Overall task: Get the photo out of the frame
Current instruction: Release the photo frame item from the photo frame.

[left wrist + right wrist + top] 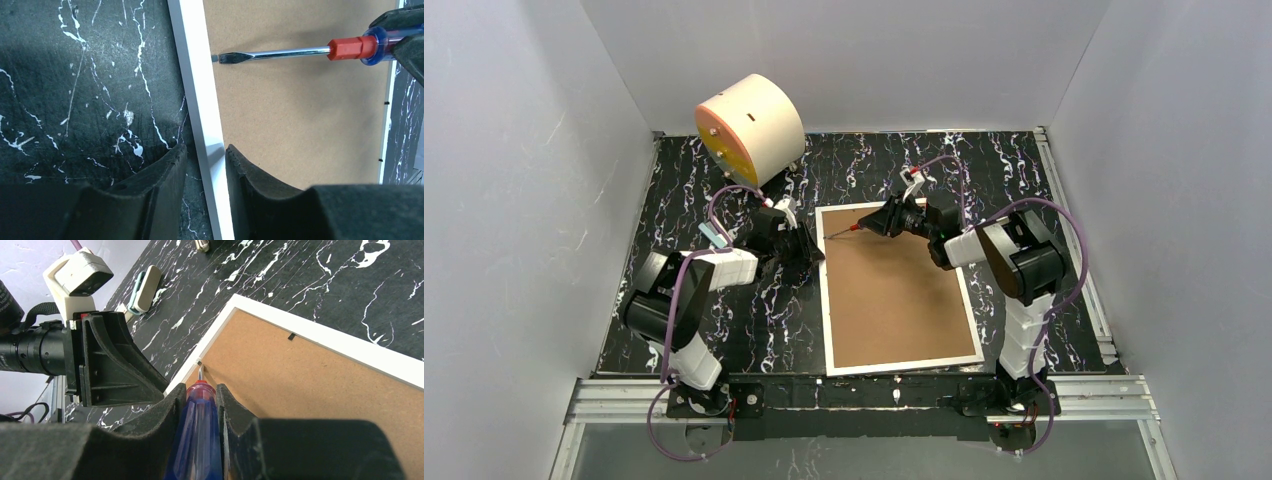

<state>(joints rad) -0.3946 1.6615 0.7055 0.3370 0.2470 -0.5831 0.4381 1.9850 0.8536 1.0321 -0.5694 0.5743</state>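
The frame (826, 300) lies face down on the black marbled table, its brown back panel (894, 290) up. The photo is hidden under that panel. My left gripper (809, 250) straddles the frame's left white rail (197, 75) near the far corner. Its jaws (206, 148) are open: the inner finger rests at the rail, and a strip of table shows between the outer finger and the rail. My right gripper (879, 222) (202, 390) is shut on a blue-handled screwdriver (200, 430) (300, 51). The blade tip sits at a small tab by the left rail.
A cream cylinder with an orange face (749, 128) stands at the back left of the table. Another small black tab (291, 335) shows on the frame's far rail. Grey walls close in the table on three sides.
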